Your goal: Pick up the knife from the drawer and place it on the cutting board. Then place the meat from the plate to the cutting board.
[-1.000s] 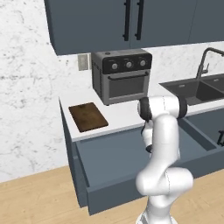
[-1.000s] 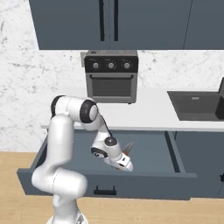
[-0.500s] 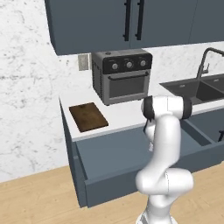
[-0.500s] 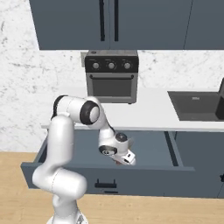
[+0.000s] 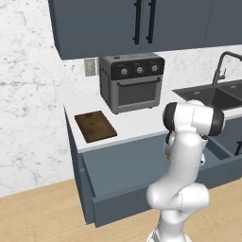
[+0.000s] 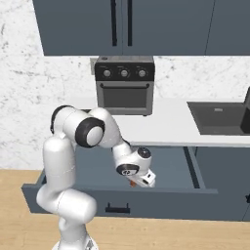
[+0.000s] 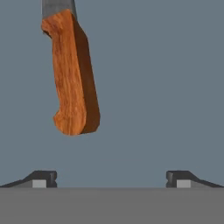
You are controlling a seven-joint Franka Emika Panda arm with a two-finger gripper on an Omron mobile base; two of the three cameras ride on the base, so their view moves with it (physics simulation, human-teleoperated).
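Hand (image 7: 111,178) is low inside the open drawer (image 6: 171,168), wide open, nothing held; both tips show far apart at the bottom of the hand view. Knife (image 7: 72,74) lies flat on the drawer floor just ahead of the tips, off to one side of centre, orange handle nearest the hand, blade running away out of frame. No contact yet.

Handling, as a guess: knife looks small, light, rigid, so it won't flex or need much force. Wood handle is the thick, rounded part w/ some grain, so prob. decent grip; blade is thin and slick, poor place to pinch. Best hold: across the handle's mid-section, fingers on its two long sides. Hand needs to shift sideways to centre over it first. Lying flat on a smooth floor, it could skid if nudged by one finger.

Cutting board (image 5: 95,126) sits on the tabletop (image 5: 142,120) left of the toaster oven (image 5: 132,81).
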